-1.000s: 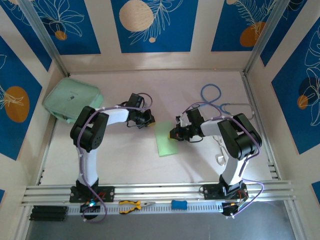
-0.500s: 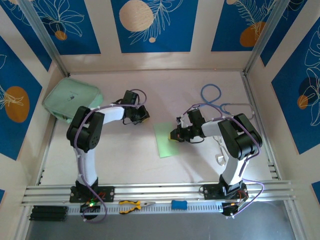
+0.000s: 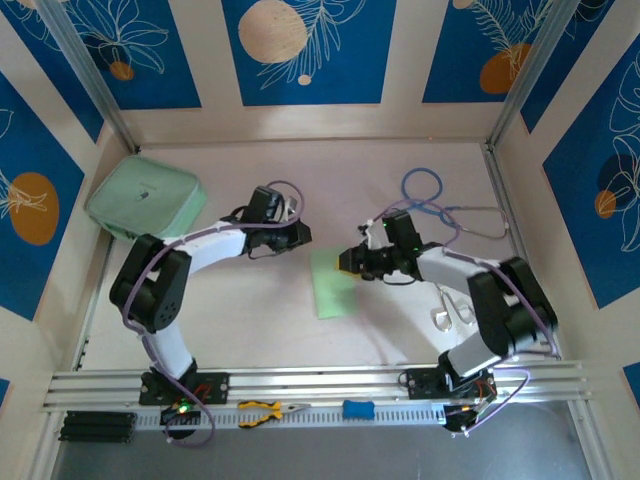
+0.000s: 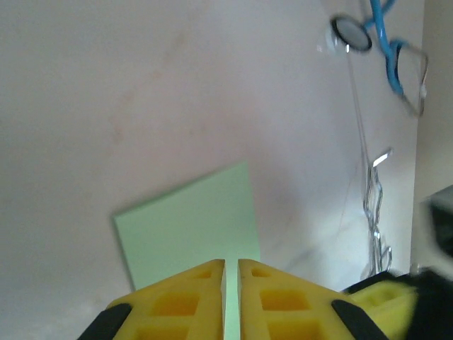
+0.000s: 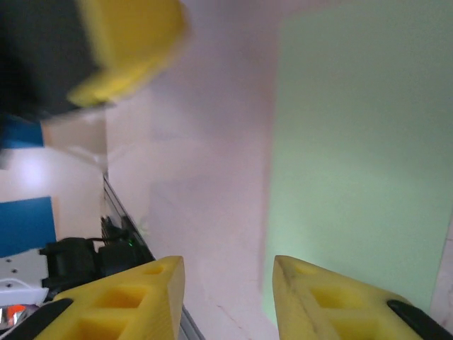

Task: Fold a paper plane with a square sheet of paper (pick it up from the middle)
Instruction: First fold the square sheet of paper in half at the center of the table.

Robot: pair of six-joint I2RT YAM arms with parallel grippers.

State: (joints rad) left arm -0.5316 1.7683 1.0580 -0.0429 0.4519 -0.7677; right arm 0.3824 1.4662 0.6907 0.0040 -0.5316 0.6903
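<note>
The square sheet of paper (image 3: 334,284) lies flat on the table as a light-green rectangle, and appears in the left wrist view (image 4: 187,223) and the right wrist view (image 5: 361,142). My left gripper (image 3: 298,237) hovers just beyond the sheet's far left corner; in its own view the left gripper (image 4: 231,263) has its jaws shut to a thin slit, holding nothing. My right gripper (image 3: 346,262) is at the sheet's far right edge. Its own view shows the right gripper (image 5: 228,262) open, one finger (image 5: 318,297) over the paper's edge and the other over bare table.
A thick mint-green pouch (image 3: 145,198) sits at the far left. A blue cable and stethoscope (image 3: 430,195) lie at the far right, with its chest piece (image 4: 352,33) in the left wrist view. Metal scissors (image 3: 445,310) lie right of the paper. Pliers (image 3: 265,410) rest on the front rail.
The left gripper drew back to the left, then returned toward the sheet's far left corner. The right arm's elbow swung right while its gripper stayed at the paper's edge.
</note>
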